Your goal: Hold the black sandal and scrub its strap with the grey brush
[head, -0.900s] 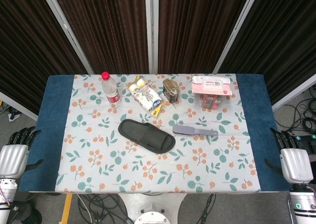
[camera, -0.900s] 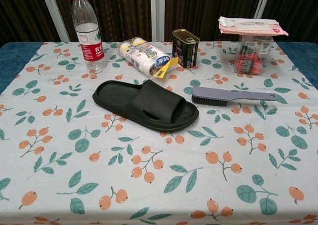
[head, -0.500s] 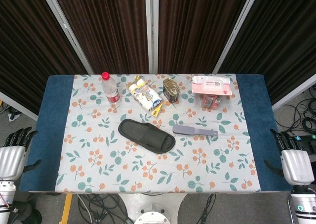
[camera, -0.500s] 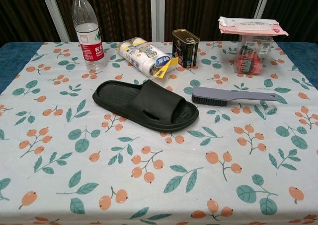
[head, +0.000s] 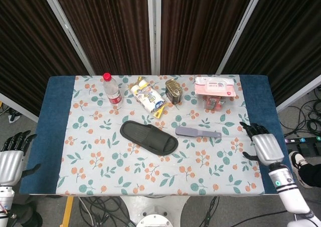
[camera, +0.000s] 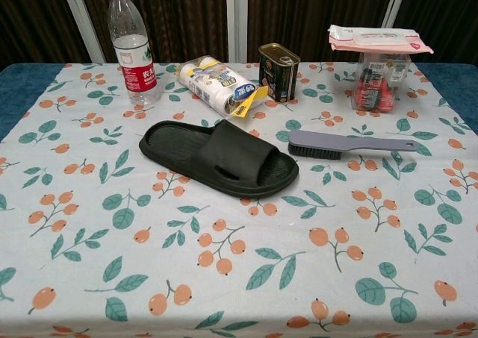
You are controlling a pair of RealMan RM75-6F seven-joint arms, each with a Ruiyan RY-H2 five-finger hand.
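The black sandal (head: pixel 149 137) (camera: pixel 219 158) lies flat mid-table, its wide strap toward the right end. Just right of it lies the grey brush (head: pixel 197 132) (camera: pixel 349 143), bristles down, handle pointing right. In the head view my right hand (head: pixel 262 144) hovers over the table's right blue border, fingers spread and empty, well right of the brush handle. At the lower left my left hand (head: pixel 12 157) stays off the table edge, fingers apart and holding nothing. Neither hand shows in the chest view.
Along the back stand a water bottle (head: pixel 113 91) (camera: pixel 134 45), a wrapped roll pack (head: pixel 147 99) (camera: pixel 222 85), a dark tin can (head: pixel 173 91) (camera: pixel 278 72) and a pink wipes pack on a clear box (head: pixel 215 92) (camera: pixel 379 58). A floral cloth (head: pixel 150 172) covers the table.
My right hand has moved down and inward from beside the table to above its right border. My left hand has stayed at about the same height at the left edge. Sandal and brush have not moved.
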